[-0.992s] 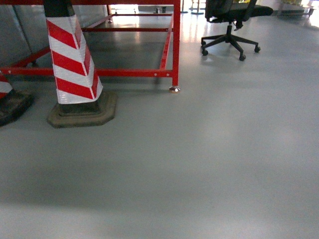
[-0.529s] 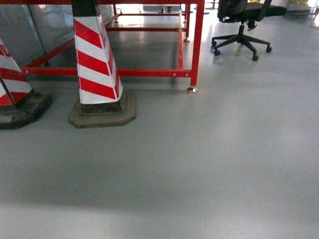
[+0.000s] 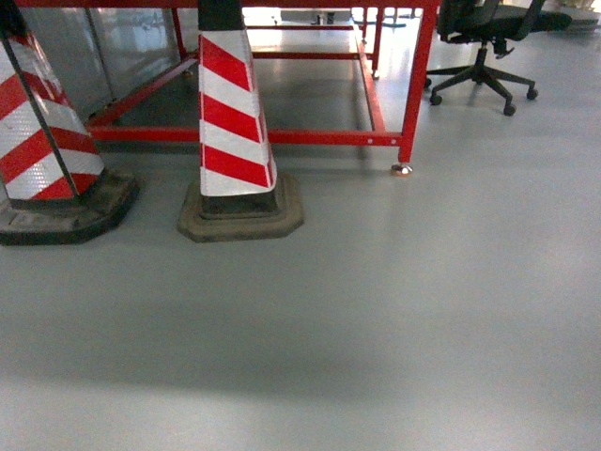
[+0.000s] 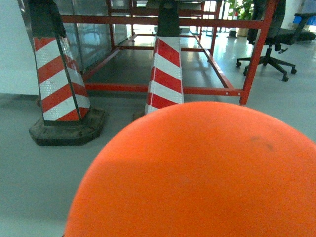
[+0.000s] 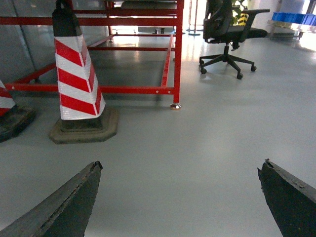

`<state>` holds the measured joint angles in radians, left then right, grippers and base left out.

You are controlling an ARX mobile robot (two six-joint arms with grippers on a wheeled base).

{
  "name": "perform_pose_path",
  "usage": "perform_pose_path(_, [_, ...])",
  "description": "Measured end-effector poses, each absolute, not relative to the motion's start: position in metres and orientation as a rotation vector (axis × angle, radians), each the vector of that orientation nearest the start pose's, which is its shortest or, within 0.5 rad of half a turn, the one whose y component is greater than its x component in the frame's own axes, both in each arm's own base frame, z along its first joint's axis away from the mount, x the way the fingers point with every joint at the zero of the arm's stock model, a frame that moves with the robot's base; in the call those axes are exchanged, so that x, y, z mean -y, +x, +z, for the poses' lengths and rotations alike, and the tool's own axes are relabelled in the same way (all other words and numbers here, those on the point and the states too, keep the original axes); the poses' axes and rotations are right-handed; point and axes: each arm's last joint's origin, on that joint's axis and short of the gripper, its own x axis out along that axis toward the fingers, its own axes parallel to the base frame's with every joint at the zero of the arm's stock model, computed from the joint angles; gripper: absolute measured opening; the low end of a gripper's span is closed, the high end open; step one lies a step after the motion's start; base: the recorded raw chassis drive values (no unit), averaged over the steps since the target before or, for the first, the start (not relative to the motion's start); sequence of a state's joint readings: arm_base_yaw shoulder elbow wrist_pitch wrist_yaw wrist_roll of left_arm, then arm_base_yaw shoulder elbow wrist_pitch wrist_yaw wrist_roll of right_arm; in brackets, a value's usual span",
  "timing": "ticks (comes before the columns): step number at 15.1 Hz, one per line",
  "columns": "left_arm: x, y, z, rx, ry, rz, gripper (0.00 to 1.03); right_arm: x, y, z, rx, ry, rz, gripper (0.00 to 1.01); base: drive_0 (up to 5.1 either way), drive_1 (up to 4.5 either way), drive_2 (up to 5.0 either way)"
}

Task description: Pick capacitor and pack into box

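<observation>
Nothing of the task is showing: no capacitor, no box, so where they are I cannot tell. I am looking across grey floor [image 3: 376, 329] at a red frame [image 3: 282, 137], two striped cones [image 3: 235, 122], and a chair [image 3: 484, 47]. An orange dome [image 4: 197, 173] is hiding the left gripper, its state unreadable. The right gripper [image 5: 180, 197] is gaping wide, carrying nothing. I am expecting a small, light, hard capacitor, best pinched across its body, not its leads.

My right gripper [image 5: 180, 197] shows two dark, matte fingers with rough, worn edges, at seven and four o'clock. A smooth orange dome [image 4: 197, 173] fills my left wrist view.
</observation>
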<state>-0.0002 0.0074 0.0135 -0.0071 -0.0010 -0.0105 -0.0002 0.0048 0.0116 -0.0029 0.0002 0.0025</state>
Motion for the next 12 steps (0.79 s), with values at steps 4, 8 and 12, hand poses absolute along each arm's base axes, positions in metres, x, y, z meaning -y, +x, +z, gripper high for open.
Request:
perform_pose_path(4, [0.0000,0.0973,0.1670,0.001,-0.010,0.001,0.43,0.0000,0.0973,0.1668,0.004,0.002,0.000,0.98,-4.9,2.48,2.5])
perform_pose_path(8, [0.0000,0.0973,0.1670,0.001,-0.010,0.001,0.43,0.0000,0.0973,0.1665,0.001,0.002,-0.001,0.98,-4.9,2.50,2.5])
perform_pose_path(12, [-0.0001,0.0973,0.1671,0.002,-0.010,0.004,0.43,-0.0001,0.0973,0.1664,0.000,0.002,0.003,0.98,-1.2,0.62,0.6])
